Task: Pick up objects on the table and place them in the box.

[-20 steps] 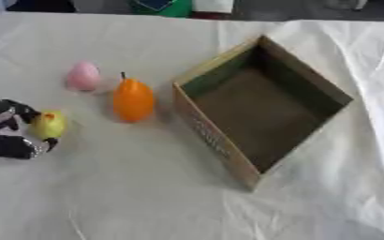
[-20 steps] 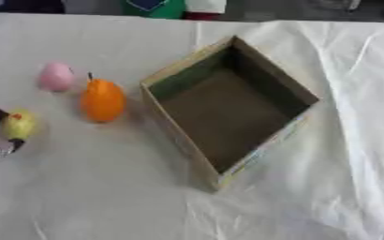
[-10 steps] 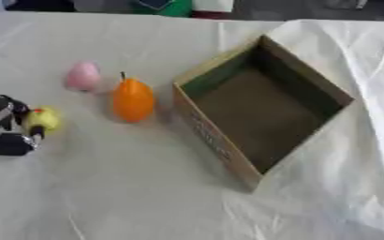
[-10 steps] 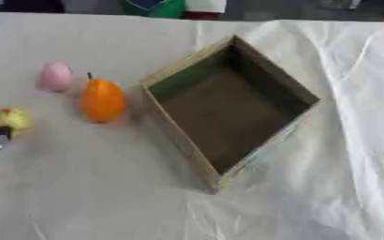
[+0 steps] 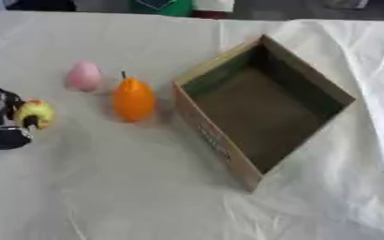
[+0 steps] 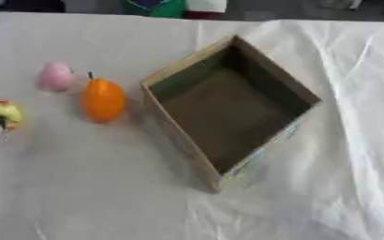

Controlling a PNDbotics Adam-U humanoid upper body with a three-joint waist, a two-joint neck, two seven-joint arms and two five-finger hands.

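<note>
Your black left hand (image 5: 0, 123) sat at the frame's left edge, fingers curled round the small yellow round fruit (image 5: 34, 114); the open brown cardboard box (image 5: 265, 105) lay right of centre, empty.

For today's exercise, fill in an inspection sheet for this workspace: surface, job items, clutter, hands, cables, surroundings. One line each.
Surface: table under a wrinkled white cloth.
Job items: open cardboard box, empty; orange fruit and pink object left of it, apart.
Clutter: nothing seen.
Hands: left hand at left edge, fingers curled on a yellow object; right hand not clearly seen.
Cables: nothing seen.
Surroundings: green and white items beyond the far edge.
</note>
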